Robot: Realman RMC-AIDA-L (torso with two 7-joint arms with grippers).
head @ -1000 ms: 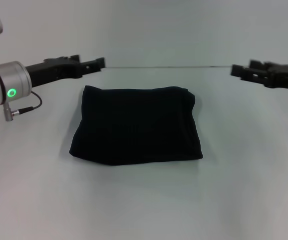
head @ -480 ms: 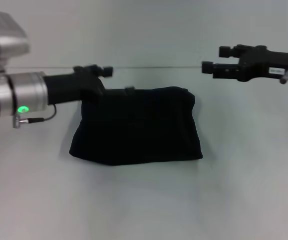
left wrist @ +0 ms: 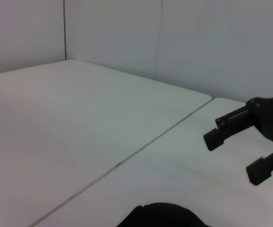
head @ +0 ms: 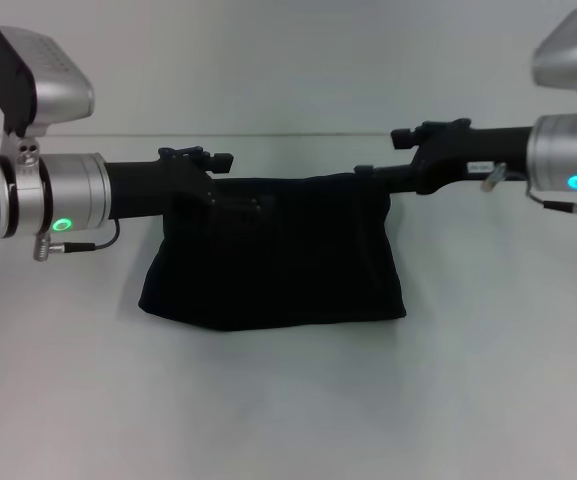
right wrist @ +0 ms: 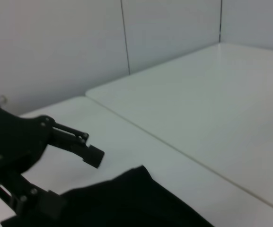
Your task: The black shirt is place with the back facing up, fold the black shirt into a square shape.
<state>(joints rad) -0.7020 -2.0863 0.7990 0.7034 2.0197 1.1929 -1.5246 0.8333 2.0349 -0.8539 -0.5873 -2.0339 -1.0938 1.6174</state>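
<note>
Seems to be at the start: black shirt point(head: 273, 255) already folded into a compact, nearly square block, lying flat in the middle of the table point(head: 508, 380). Left gripper point(head: 238, 185) above the far left corner of the block, right gripper point(head: 380, 152) above the far right corner, both reaching inward from their own sides. Jaws of both spread apart with nothing between them, as seen best from the opposite wrist cameras. Impossible to tell from the head view whether any fingertip touches the cloth. For the next move, probably to lower both open grippers to the cloth and grasp it. Risk of lifting a layer and opening the fold if a finger catches. Long axis of the block from left to right across the table, only a little longer than its depth; edges roughly parallel to the table edge. No lettering, collar or sleeve visible, so no way to say where the neck points.
</note>
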